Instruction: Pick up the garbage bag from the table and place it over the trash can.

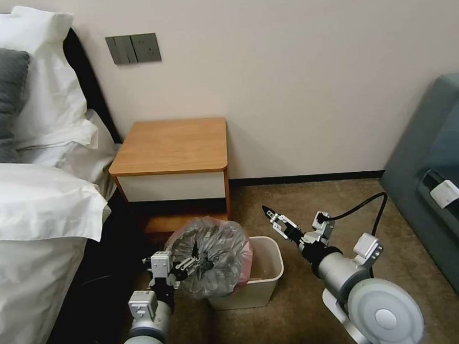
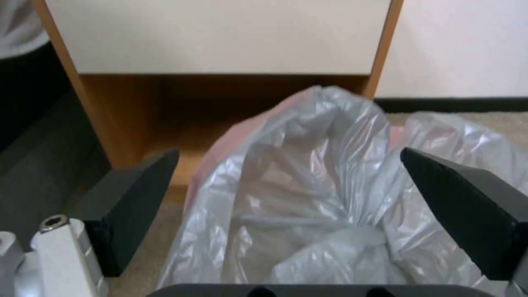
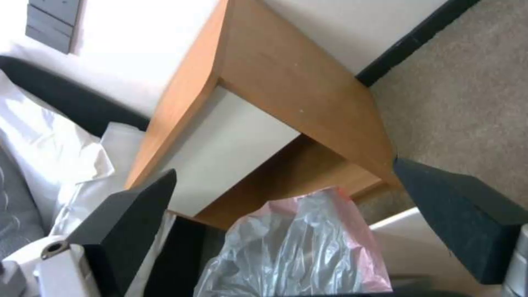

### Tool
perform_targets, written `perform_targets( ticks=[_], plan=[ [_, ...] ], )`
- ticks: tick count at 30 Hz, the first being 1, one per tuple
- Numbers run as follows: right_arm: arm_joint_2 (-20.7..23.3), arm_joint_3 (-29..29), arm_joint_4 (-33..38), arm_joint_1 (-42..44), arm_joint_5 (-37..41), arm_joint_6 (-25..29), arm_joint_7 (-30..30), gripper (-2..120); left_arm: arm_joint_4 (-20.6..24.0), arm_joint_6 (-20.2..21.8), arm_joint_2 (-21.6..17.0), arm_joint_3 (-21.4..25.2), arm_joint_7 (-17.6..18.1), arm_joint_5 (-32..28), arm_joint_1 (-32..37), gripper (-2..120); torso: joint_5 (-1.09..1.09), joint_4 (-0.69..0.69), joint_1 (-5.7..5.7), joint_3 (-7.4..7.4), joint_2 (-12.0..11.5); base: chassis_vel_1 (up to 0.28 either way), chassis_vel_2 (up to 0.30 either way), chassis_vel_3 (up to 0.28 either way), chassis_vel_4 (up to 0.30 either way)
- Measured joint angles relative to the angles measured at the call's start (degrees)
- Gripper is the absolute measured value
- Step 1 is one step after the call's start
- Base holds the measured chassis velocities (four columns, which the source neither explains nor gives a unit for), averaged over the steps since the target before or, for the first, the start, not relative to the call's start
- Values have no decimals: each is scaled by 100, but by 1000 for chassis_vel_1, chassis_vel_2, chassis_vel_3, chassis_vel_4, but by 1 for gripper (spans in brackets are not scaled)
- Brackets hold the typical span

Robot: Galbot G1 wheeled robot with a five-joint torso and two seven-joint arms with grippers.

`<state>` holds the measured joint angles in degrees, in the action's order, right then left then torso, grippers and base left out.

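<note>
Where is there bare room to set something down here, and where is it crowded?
Free: the whole table top, and carpet between the trash can and sofa. Crowded: the can's left side, under the garbage bag and open left gripper.

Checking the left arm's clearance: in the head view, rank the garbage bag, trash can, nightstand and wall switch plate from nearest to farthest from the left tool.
1. garbage bag, at the left tool
2. trash can, right, under the bag
3. table, beyond it
4. wall switch plate, high on the wall

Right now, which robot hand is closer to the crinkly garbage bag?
The left. The left gripper is right at the garbage bag, open, fingers either side of the plastic over the trash can. The right gripper hangs open above the can's far side, apart from the bag.
</note>
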<state>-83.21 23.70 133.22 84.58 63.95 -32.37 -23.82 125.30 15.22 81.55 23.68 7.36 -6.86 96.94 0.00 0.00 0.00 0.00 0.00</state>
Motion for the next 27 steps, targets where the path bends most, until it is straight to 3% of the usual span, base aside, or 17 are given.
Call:
perform_targets(
  ticks=[17, 27],
  plan=[
    [-12, 18, -55, 187, -93, 123, 14, 100, -399, 463, -171, -204, 246, -579, -291, 100, 0, 0, 0, 0, 0, 0, 0, 0, 0],
    [-61, 20, -114, 178, -143, 177, 18, 100, -513, 524, -217, -323, 258, -679, -408, 100, 0, 0, 0, 0, 0, 0, 0, 0, 0]
  ],
)
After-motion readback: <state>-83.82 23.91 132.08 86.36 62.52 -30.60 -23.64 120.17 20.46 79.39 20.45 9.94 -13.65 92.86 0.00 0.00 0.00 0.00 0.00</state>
